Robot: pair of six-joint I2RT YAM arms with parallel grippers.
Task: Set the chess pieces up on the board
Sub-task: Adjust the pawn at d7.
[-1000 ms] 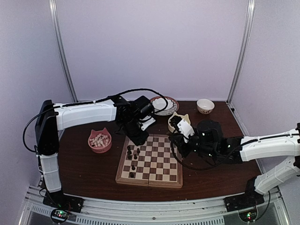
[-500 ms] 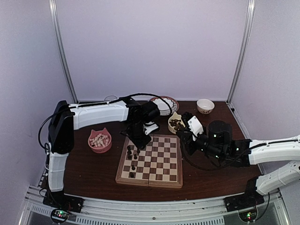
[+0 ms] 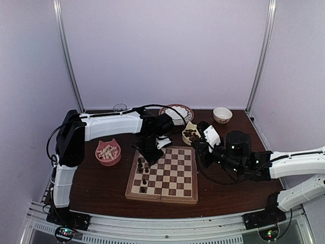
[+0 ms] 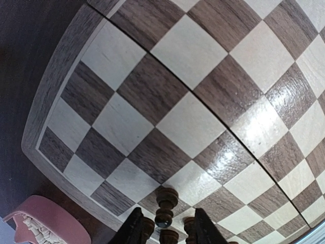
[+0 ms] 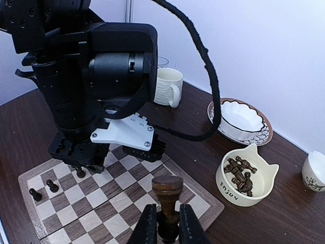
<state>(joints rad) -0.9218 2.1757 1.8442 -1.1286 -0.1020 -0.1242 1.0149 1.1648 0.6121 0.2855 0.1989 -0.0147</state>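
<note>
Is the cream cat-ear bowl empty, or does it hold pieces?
Not empty. The right wrist view shows several dark pieces lying in a heap inside the cream bowl.

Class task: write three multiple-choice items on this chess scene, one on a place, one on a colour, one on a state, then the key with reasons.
1. Where is the pink bowl relative to the board? A on it; B left of it; C right of it.
2. What colour are the pieces in the cream bowl? A pale; B red; C dark brown.
3. What is the right gripper doing? A shut on a dark piece; B open, empty; C resting on the table.
Key: 1 B, the top view shows it off the board's left edge. 2 C, the right wrist view shows dark brown figures inside. 3 A, its fingers clamp the piece between them.
</note>
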